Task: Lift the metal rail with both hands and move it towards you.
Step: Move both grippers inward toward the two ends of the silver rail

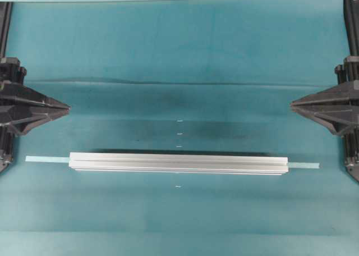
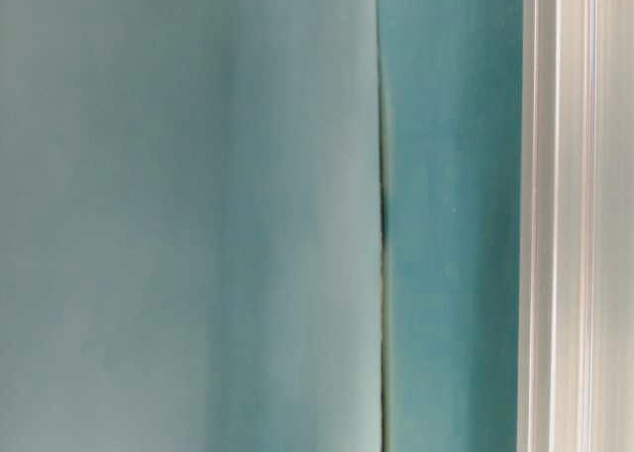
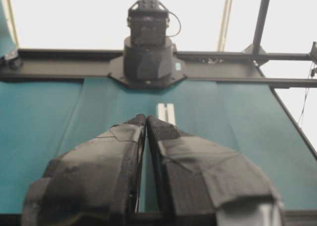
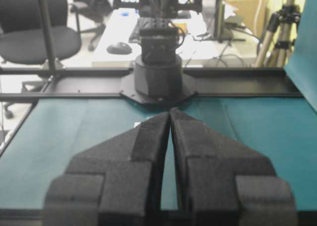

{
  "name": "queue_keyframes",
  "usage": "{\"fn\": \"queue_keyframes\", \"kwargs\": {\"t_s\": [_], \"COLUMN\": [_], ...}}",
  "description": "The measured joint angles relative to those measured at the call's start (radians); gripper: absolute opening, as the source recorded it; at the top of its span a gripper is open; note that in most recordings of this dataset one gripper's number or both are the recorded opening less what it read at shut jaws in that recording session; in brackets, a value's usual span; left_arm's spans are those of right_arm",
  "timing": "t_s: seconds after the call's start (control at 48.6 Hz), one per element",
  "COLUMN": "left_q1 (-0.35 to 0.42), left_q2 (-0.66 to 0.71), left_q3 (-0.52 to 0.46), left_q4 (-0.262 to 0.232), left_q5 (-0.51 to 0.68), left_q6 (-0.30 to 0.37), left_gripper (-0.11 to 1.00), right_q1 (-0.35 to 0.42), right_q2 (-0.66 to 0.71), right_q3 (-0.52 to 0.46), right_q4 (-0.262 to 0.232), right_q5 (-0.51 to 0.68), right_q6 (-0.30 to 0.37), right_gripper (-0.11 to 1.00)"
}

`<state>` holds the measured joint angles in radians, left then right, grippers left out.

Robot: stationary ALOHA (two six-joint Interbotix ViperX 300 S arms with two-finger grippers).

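The metal rail (image 1: pixel 178 161) lies flat across the teal table, silver and grooved, in the near half. Up close in the table-level view the metal rail (image 2: pixel 575 214) fills the right edge. My left gripper (image 1: pixel 68 106) hovers at the left edge, behind the rail's left end, slightly open with its tips apart and nothing between them. My right gripper (image 1: pixel 291 104) mirrors it at the right edge, also slightly open and empty. Past the left gripper (image 3: pixel 146 119) the rail's end (image 3: pixel 166 112) shows. The right gripper (image 4: pixel 170 112) has only a white sliver of the rail (image 4: pixel 137 124) beside it.
A thin pale-green tape strip (image 1: pixel 47 159) runs under the rail and sticks out at both ends. Small white marks (image 1: pixel 179 133) dot the cloth behind the rail and one (image 1: pixel 178 186) in front. Each wrist view faces the opposite arm's base (image 3: pixel 148 52).
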<state>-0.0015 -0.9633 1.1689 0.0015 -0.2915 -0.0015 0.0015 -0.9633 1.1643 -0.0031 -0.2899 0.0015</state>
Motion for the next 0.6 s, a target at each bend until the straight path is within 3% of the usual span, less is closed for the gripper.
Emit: {"fn": "queue_keyframes", "kwargs": {"t_s": [0.041, 0.103, 0.185, 0.349, 0.596], "left_q1": [0.0, 0.002, 0.002, 0.002, -0.002], "left_q2": [0.003, 0.029, 0.055, 0.083, 0.17], "left_q3": [-0.006, -0.043, -0.094, -0.201, -0.313], "left_q4": [0.002, 0.003, 0.008, 0.011, 0.011], "left_q5": [0.015, 0.1, 0.222, 0.453, 0.663], "left_q6": [-0.008, -0.054, -0.084, -0.107, -0.106], "left_gripper": [0.13, 0.02, -0.05, -0.06, -0.06], "right_q1": [0.002, 0.003, 0.003, -0.008, -0.031], "right_q2": [0.0, -0.002, 0.0, 0.02, 0.178], "right_q3": [-0.003, -0.018, -0.049, -0.144, -0.302], "right_q4": [0.009, 0.049, 0.098, 0.118, 0.137], "right_q5": [0.003, 0.031, 0.129, 0.454, 0.847], "right_q6": [0.008, 0.034, 0.069, 0.098, 0.233], "right_gripper": [0.12, 0.02, -0.04, -0.04, -0.04]}}
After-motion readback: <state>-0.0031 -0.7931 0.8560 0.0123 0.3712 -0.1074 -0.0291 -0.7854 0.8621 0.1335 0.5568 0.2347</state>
